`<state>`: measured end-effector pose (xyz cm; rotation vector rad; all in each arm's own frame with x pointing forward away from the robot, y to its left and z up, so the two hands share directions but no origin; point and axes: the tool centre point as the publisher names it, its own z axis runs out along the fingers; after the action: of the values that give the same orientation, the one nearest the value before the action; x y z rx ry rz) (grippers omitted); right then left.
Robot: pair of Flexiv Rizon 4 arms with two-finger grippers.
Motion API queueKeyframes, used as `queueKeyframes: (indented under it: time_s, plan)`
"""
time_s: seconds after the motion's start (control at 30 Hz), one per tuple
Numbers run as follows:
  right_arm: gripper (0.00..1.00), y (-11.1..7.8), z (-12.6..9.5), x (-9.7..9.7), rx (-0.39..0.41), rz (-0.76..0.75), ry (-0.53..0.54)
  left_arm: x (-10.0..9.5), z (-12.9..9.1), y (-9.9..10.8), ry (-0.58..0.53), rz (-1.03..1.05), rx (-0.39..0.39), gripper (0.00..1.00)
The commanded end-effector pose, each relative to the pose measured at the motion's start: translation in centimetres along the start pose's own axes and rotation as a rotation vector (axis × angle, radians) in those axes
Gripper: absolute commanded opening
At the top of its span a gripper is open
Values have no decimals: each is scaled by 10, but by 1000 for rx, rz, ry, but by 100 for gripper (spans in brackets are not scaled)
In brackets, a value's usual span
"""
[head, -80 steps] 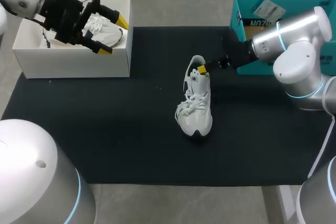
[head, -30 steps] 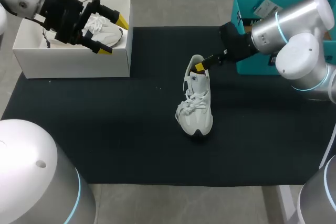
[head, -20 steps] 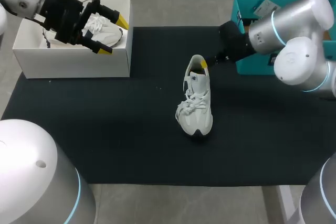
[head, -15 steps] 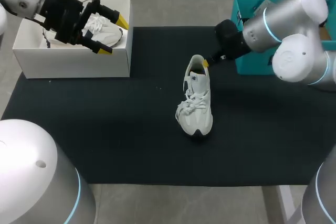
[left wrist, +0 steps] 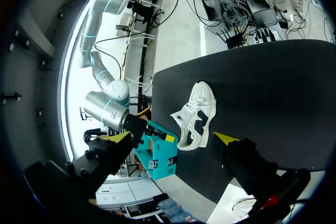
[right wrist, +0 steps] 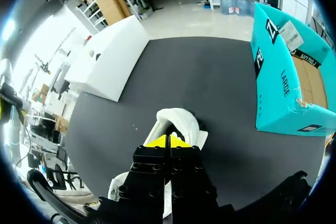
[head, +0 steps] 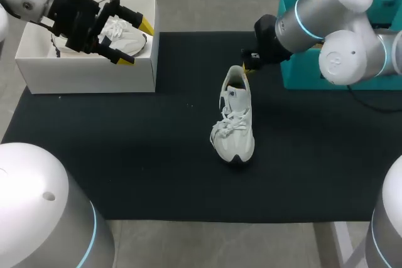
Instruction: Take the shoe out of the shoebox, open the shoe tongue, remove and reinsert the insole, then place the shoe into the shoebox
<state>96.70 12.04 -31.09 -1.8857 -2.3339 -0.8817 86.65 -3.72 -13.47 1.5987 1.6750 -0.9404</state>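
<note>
A white shoe [head: 233,119] stands upright on the black mat [head: 125,155], toe toward the near edge. My right gripper [head: 246,66] is shut just beyond and above the shoe's heel. In the right wrist view its yellow tips [right wrist: 168,141] are pressed together with nothing between them, over the heel collar [right wrist: 178,119]. My left gripper [head: 135,42] hangs open above the white shoebox [head: 88,70], which holds a second white shoe [head: 124,32]. In the left wrist view the left gripper's open yellow fingertips [left wrist: 227,139] frame the distant shoe [left wrist: 197,116].
A teal cardboard box [head: 314,36] stands at the mat's far right, close behind my right arm; it also shows beside the right gripper [right wrist: 283,82]. The white shoebox [right wrist: 113,59] sits at the far left.
My right gripper has closed and drawn back out of the shoe's opening to just past the heel, the arm swinging up. The shoe and left arm stayed put.
</note>
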Motion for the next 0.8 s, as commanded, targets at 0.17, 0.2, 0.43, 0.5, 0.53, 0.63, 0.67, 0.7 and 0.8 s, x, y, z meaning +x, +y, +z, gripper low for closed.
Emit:
queueKeyframes:
  time_s: [0.17,0.2,0.43,0.5,0.53,0.63,0.67,0.7,0.8]
  plan:
    - [0,13,13,17,32,50,-137,-1,0,0,4,0,0,100]
    - [0,13,15,18,33,48,-148,-1,0,0,4,0,0,100]
    - [0,3,23,24,81,41,-264,-1,0,0,4,0,0,100]
    - [0,0,23,22,83,52,-288,-1,0,0,4,0,0,100]
    - [0,-1,22,21,73,55,-297,-1,0,0,4,0,0,100]
    - [0,-1,22,21,73,55,-297,-1,0,0,4,0,0,100]
    - [0,-1,22,21,73,55,-297,-1,0,0,4,0,0,100]
    - [0,-1,22,21,73,55,-297,-1,0,0,4,0,0,100]
    - [0,-1,22,21,73,55,-297,-1,0,0,4,0,0,100]
